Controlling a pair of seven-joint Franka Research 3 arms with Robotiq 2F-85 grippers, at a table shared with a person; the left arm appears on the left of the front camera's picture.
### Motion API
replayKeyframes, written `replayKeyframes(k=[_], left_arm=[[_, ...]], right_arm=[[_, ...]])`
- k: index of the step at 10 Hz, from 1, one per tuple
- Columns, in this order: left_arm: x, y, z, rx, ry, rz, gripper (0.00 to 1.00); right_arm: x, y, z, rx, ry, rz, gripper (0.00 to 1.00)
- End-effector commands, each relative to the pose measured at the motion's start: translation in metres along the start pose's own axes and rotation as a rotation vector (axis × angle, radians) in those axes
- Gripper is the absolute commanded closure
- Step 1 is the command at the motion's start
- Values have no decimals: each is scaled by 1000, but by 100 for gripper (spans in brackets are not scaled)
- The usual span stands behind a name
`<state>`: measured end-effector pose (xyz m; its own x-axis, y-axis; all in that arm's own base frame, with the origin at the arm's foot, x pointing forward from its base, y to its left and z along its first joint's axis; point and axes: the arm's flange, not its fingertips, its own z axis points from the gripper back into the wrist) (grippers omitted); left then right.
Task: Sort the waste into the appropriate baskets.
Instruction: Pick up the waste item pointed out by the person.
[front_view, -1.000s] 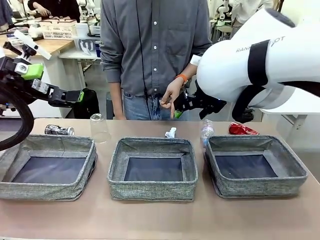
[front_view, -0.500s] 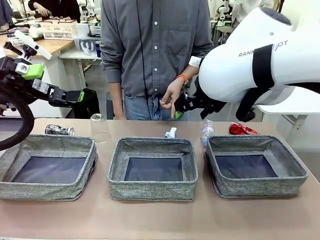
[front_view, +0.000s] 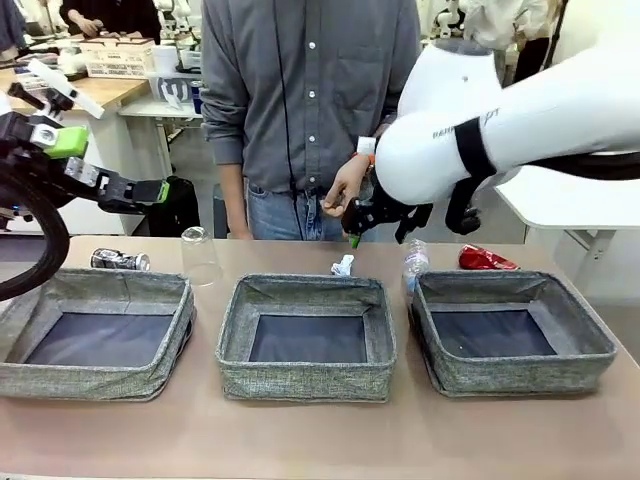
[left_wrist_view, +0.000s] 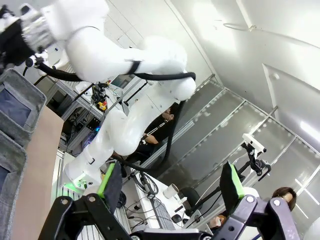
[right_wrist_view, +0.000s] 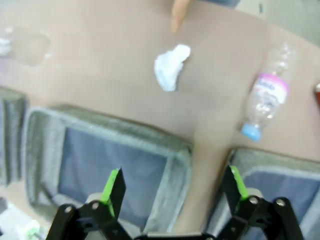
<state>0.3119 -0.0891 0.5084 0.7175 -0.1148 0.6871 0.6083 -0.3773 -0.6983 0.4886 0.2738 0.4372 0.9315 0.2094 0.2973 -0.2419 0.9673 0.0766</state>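
Here the crumpled white tissue lies on the bench, just beyond the far rim of the middle basket — small and wrinkled. Near it the clear bottle with a pinkish label lies flat. Right claw hangs above — wide, empty. Left claw is wide too.

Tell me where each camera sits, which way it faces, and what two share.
Front: between the arms, facing the person across the table; left arm and right arm show.
Left wrist: on that arm, tilted up across the room toward the right arm; open left gripper at the bottom.
Right wrist: looking down at tissue, bottle, baskets; open right gripper at the bottom.
Shared: front and right wrist show tissue, bottle, baskets.
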Motion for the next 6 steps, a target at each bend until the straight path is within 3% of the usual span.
replayKeyframes(k=[1, 3, 4, 5, 6], left_arm=[[1, -2, -3, -17, -11, -26, 0], [1, -2, -3, -17, -11, -26, 0], [1, -2, -3, -17, -11, -26, 0], [1, -2, -3, -17, -11, -26, 0], [1, -2, -3, -17, -11, -26, 0]], right_arm=[[43, 15, -38, -29, 37, -1, 0], [45, 14, -75, -144, 71, -14, 0], [37, 22, -70, -156, 27, -42, 0], [35, -2, -78, -60, 67, 24, 0], [35, -2, -78, -60, 67, 24, 0]])
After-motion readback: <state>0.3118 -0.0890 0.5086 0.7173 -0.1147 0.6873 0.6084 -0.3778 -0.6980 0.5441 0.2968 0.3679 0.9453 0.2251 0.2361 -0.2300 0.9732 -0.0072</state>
